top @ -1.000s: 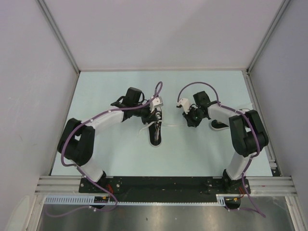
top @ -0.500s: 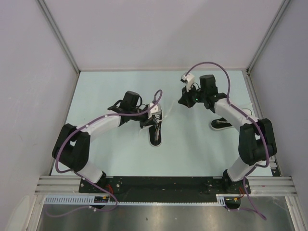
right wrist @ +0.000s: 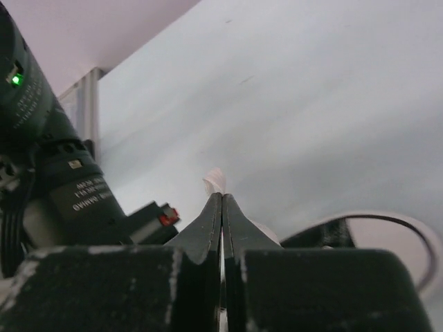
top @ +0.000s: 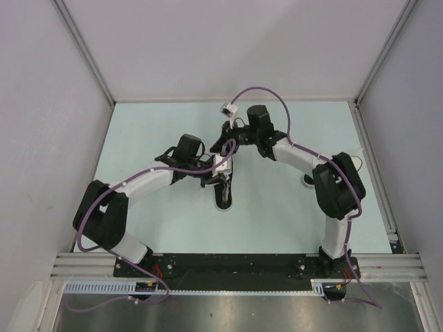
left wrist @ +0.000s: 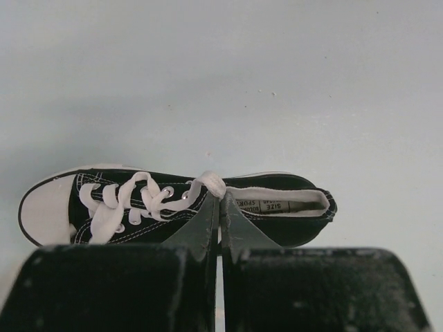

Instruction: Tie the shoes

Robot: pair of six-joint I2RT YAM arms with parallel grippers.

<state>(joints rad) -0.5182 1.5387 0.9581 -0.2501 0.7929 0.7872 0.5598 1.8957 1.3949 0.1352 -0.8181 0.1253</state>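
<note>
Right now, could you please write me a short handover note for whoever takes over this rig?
Left claw: shut on the lace over the shoe.
Right claw: shut, white lace bit at its tip.
Second shoe: on the right, mostly hidden by the right arm.
Done: lace gripped; no bow visible.
Left: tie this shoe, then the second.

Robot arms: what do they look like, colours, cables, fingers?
Both the left arm and right arm have white links with bulky black joints, each with a looping purple cable. The left gripper and right gripper have scuffed black wedge-shaped fingers.
</note>
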